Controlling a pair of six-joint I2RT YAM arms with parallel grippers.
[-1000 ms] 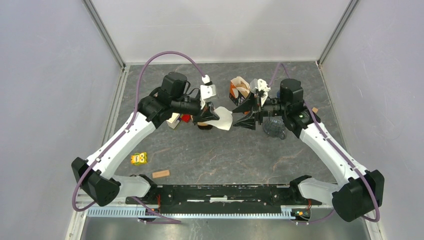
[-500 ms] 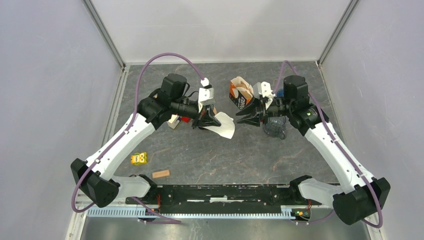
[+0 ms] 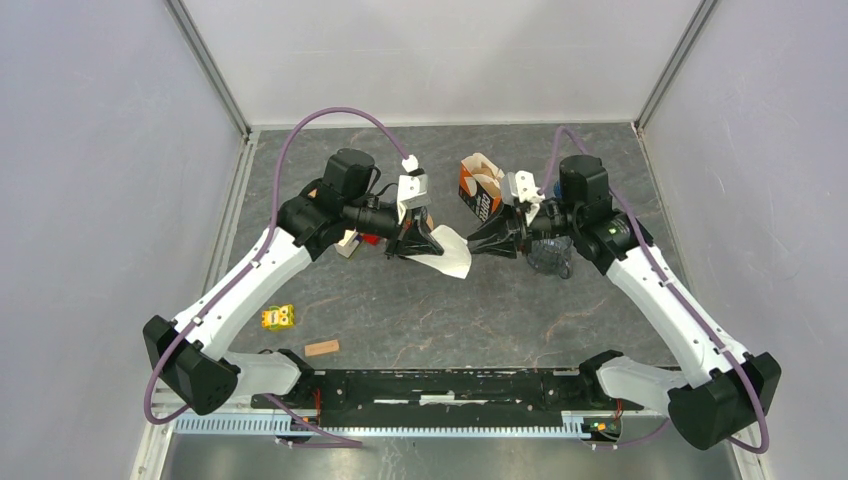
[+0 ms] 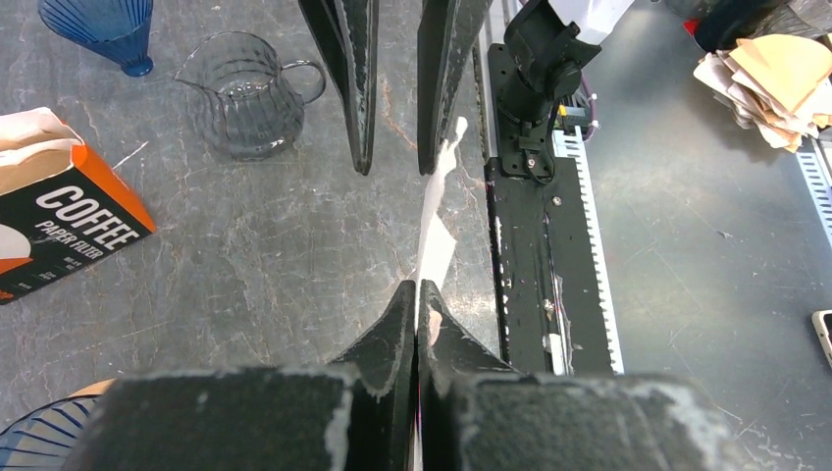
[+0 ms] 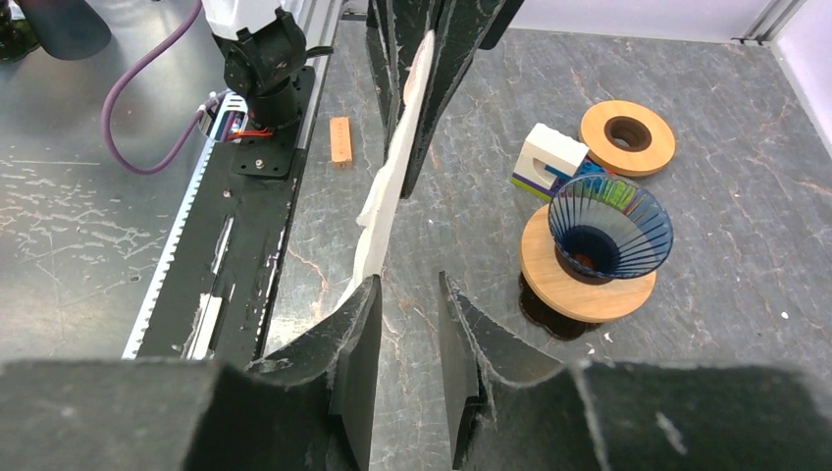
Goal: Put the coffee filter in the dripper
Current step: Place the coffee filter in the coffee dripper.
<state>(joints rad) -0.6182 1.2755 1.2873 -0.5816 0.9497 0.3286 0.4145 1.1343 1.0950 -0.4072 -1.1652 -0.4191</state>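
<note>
My left gripper is shut on a white paper coffee filter and holds it above the table. The filter shows edge-on in the left wrist view and in the right wrist view. My right gripper is partly open and empty at the filter's free edge. In the right wrist view the paper lies against the outside of one finger, not between the jaws. The blue ribbed dripper sits on a wooden ring base, below and beside the left gripper. In the top view it is mostly hidden.
An orange coffee filter box and a glass pitcher are near the right gripper. A second blue dripper stands beyond the pitcher. A wooden ring, a white block, a yellow toy and a small wood block lie around.
The left gripper shifted the filter slightly and then held still. The right gripper moved only a little at the filter's free edge and is now closing.
</note>
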